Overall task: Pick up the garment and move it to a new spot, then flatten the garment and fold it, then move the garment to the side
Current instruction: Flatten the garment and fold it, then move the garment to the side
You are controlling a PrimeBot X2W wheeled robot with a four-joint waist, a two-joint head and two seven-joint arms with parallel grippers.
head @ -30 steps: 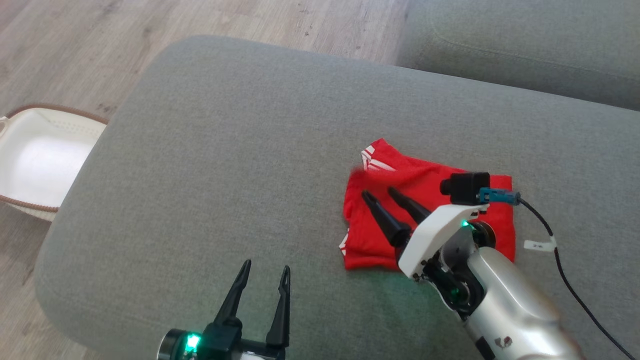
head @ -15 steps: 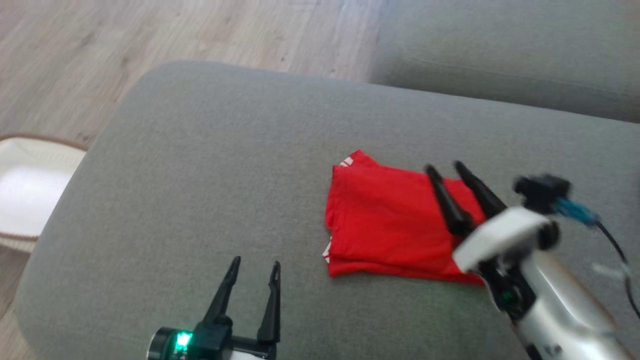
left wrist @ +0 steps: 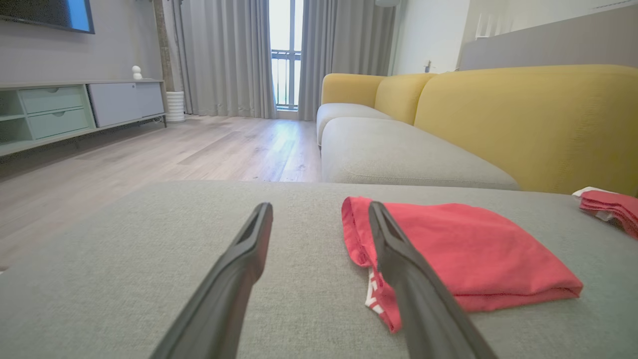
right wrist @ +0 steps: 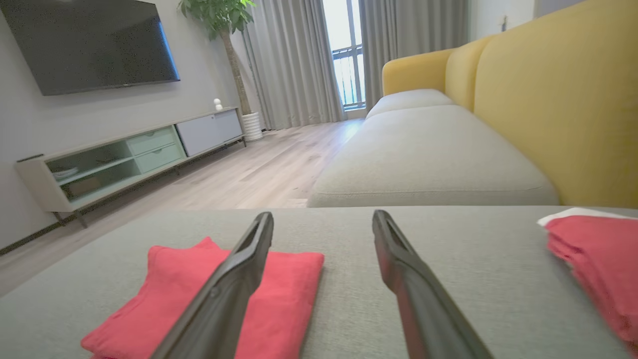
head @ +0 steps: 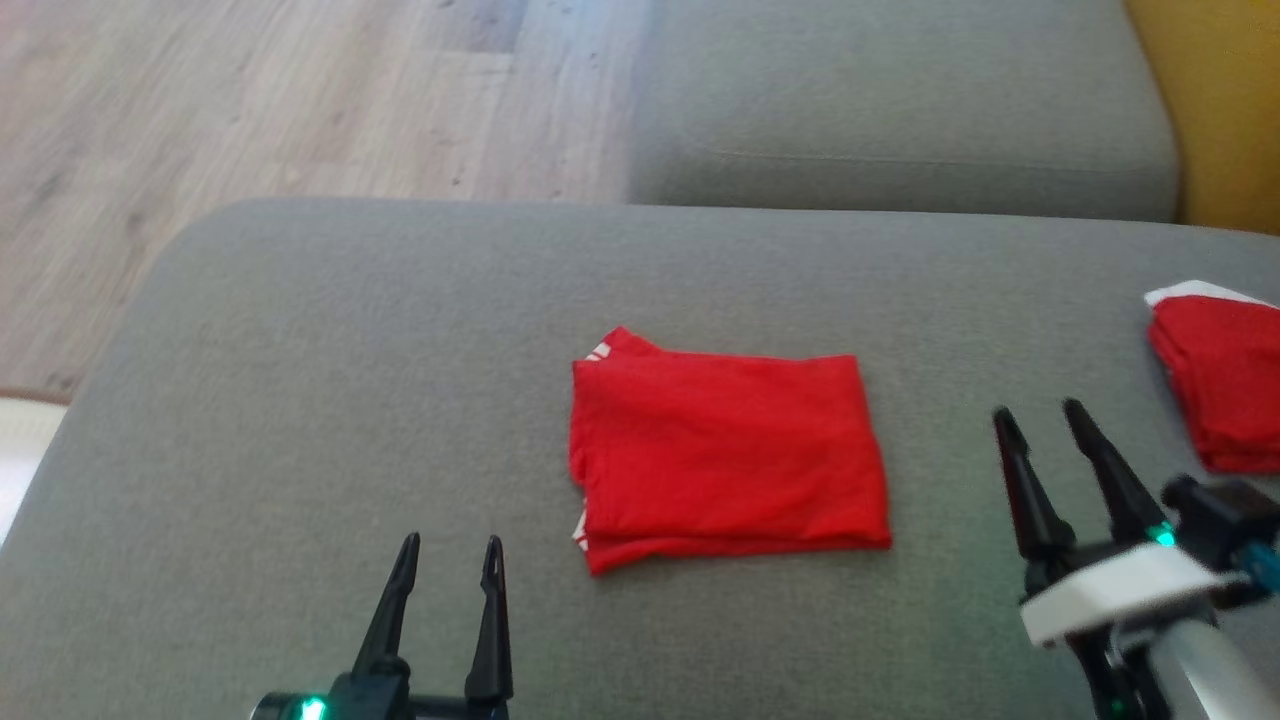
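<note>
The garment (head: 725, 460) is red with white trim, folded into a flat rectangle in the middle of the grey cushion (head: 300, 350). The left wrist view has the garment (left wrist: 463, 249) just right of my fingers, and the right wrist view has it (right wrist: 279, 299) low on the left. My left gripper (head: 450, 550) stands open at the lower left, empty, a short way left of the garment. My right gripper (head: 1040, 415) is open and empty to the garment's right, apart from it.
A second folded red cloth (head: 1225, 385) with a white edge lies at the cushion's right side. Another grey seat cushion (head: 900, 110) and a yellow backrest (head: 1225, 100) lie beyond. Wooden floor (head: 250, 90) runs past the cushion's far left edge.
My right gripper has drawn back off the garment to its right. The head camera has swung, shifting the whole picture left and bringing the second red cloth into view.
</note>
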